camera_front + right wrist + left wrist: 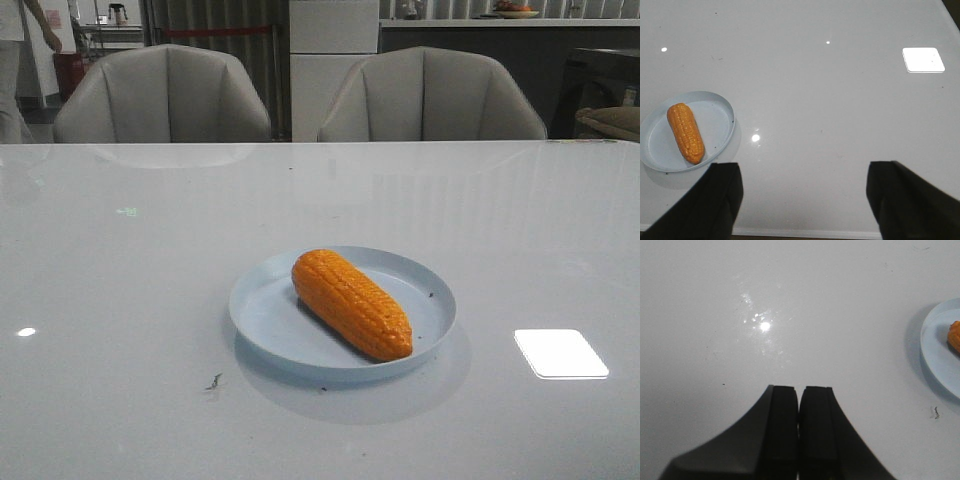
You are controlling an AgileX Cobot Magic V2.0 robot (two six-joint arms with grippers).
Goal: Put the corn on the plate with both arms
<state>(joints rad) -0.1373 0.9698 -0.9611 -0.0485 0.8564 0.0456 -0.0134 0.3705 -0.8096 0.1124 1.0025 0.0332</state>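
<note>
Corn (352, 304), an orange cob, lies diagonally inside the pale blue plate (262, 318) on the white table (120, 300), while the left gripper (799, 405) has fingers pressed together and the right gripper (802, 192) has fingers spread wide, both clear of the plate.

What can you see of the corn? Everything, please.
The corn is one orange cob with neat rows of bumpy kernels, evenly coloured and slightly glossy like plastic, blunt at one end and tapered at the other. It looks whole and undamaged. It lies flat on its side inside the pale blue plate, set diagonally, tapered end toward the robot and its right. Only the plate touches it; neither gripper is near it.
</note>
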